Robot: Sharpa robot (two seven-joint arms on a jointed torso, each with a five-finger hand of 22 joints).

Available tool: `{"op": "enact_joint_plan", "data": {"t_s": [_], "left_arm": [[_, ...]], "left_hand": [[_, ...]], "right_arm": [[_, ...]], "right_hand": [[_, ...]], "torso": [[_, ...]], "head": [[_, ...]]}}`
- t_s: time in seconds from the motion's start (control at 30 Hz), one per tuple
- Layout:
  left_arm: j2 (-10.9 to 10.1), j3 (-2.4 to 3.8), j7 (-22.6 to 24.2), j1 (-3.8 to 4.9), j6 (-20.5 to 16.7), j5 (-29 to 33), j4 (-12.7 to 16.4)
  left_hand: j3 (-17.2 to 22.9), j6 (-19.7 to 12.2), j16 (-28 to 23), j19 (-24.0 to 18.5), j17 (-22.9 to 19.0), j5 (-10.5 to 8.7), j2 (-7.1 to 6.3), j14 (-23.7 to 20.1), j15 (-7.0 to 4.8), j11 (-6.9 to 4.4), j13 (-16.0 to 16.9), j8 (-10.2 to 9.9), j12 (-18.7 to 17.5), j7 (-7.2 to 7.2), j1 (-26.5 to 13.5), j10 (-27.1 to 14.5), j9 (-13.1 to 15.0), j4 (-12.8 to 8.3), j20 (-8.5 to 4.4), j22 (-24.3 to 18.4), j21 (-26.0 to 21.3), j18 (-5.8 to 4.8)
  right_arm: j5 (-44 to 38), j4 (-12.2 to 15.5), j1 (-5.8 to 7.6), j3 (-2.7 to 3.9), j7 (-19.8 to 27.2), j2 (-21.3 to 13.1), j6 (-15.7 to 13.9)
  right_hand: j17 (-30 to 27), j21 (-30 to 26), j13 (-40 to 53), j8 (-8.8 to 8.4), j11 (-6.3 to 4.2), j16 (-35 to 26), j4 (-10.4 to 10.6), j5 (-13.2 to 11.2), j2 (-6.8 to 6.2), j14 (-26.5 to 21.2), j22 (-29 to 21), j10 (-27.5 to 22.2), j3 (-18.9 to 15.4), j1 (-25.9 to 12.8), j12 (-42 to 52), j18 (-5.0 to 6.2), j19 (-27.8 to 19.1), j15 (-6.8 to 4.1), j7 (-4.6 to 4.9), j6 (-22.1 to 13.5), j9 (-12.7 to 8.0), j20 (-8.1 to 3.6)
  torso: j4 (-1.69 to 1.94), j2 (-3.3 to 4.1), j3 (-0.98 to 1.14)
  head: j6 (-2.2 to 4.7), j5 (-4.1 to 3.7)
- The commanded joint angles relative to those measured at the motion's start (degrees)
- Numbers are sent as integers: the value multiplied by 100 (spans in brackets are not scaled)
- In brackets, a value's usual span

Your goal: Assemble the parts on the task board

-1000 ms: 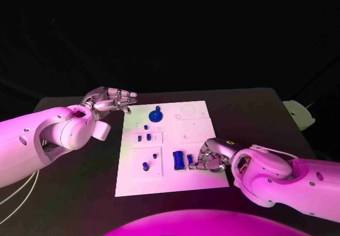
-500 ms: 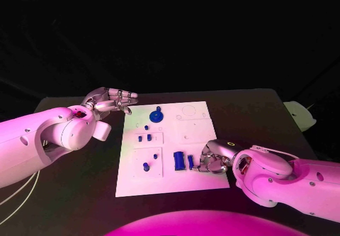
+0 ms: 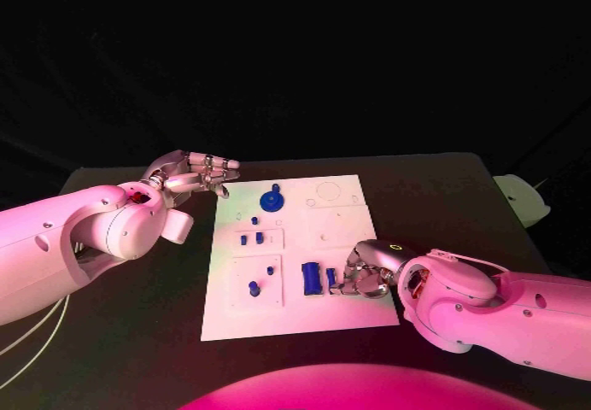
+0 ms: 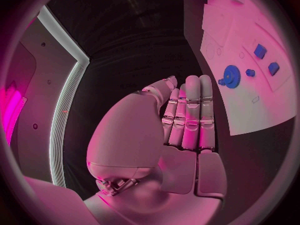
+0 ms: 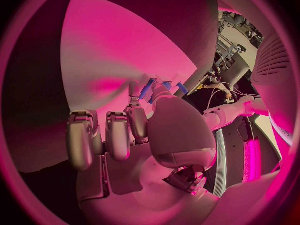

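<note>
The white task board [image 3: 339, 226] lies mid-table. At its far end sits a blue gear [image 3: 271, 202], with small blue parts [image 3: 251, 240] and another small blue part [image 3: 254, 289] nearer. A blue block [image 3: 312, 278] stands at the near right, a narrow blue part [image 3: 331, 278] beside it. My right hand [image 3: 365, 278] is at that part; in the right wrist view the narrow blue part [image 5: 148, 88] sits between thumb and a fingertip. My left hand [image 3: 197, 176] hovers off the board's far left corner, holding nothing. The left wrist view shows the left hand [image 4: 187, 120], its fingers straight side by side, and the gear [image 4: 232, 76].
A pale object [image 3: 523, 198] sits at the table's right edge. The black table [image 3: 443, 196] stretches bare to the right of the board and in front of it.
My right hand has shifted slightly at the narrow blue part, dipping toward me and back. The left hand has not moved.
</note>
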Motion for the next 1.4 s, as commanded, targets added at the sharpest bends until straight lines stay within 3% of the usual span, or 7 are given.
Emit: {"op": "enact_joint_plan", "data": {"t_s": [0.03,0.37,0.7,0.93,1.17,1.3,1.4], "left_arm": [[11,3,27,2,92,-13,11],[8,3,27,2,97,-13,8],[35,2,104,-15,107,31,-53],[104,-12,266,-49,153,295,-224],[280,-66,531,-77,120,768,-544],[489,-74,777,-110,71,1117,-815],[689,-75,978,-133,76,1382,-1081]], "left_hand": [[-22,-31,9,-5,-5,7,13,-22,4,-1,9,21,19,-8,-25,-28,-4,21,50,-9,-37,78],[-21,-32,10,-4,-5,8,13,-22,3,-2,10,22,22,-9,-21,-30,-4,18,50,-9,-37,78],[-36,-39,11,-5,-8,3,4,-28,9,3,12,27,42,-6,-45,-43,-3,34,55,-15,-46,76],[-72,-56,-23,-37,-28,-1,2,-83,21,4,18,39,84,-6,-113,-74,-1,91,72,-50,-105,74],[-123,-95,-565,-241,-297,1,20,-421,72,23,32,91,221,0,-132,-172,6,171,137,-306,-537,70],[-94,-129,-1673,-449,-809,-5,35,-551,184,85,-39,154,258,23,-118,-266,8,252,273,-775,-1289,88],[-52,-86,-2575,-624,-1152,7,10,-788,311,137,-179,220,135,30,-138,-328,19,322,413,-1092,-1805,26]], "right_arm": [[3,-49,-3,2,17,39,64],[20,-62,-2,2,20,59,95],[1406,-82,231,30,1147,-71,-834],[3833,-962,666,35,2898,87,-1092],[5706,-2165,935,36,4290,553,-968],[6445,-2813,1000,44,4800,891,-786],[6868,-3272,1022,67,5056,1151,-648]], "right_hand": [[834,29,316,-19,-9,35,-18,40,33,457,1380,57,-22,101,17,-29,405,-18,4,2,10,-32],[824,13,312,-22,-16,29,-107,40,30,454,1375,51,-39,285,4,-25,398,-24,-3,-6,17,-36],[599,-405,145,-233,102,-123,-1,253,-56,400,1255,-97,-231,252,-287,60,219,59,148,-327,-61,13],[102,-1298,-195,-421,211,-498,-181,262,79,271,996,-420,-191,697,-852,238,-162,152,271,-563,-129,113],[-1002,-2788,-1469,-522,292,-1450,-526,-283,239,-68,517,-1373,78,1248,-2738,501,-788,224,361,-716,-155,186],[-3138,-5469,-2508,-683,440,-3582,-572,-567,255,-944,-502,-2064,182,1350,-4036,886,-1984,367,512,-972,-227,311],[-3827,-6157,-3208,-809,589,-4670,-584,-651,234,-1443,-988,-2346,300,1458,-4670,901,-2396,562,658,-1098,-340,461]], "torso": [[-2,-6,-3],[2,-8,-8],[2,-73,-35],[-26,-222,-97],[11,-346,-149],[30,-429,-161],[49,-484,-167]], "head": [[8,-1],[4,-12],[69,-48],[179,-52],[404,-43],[582,-40],[699,-21]]}}
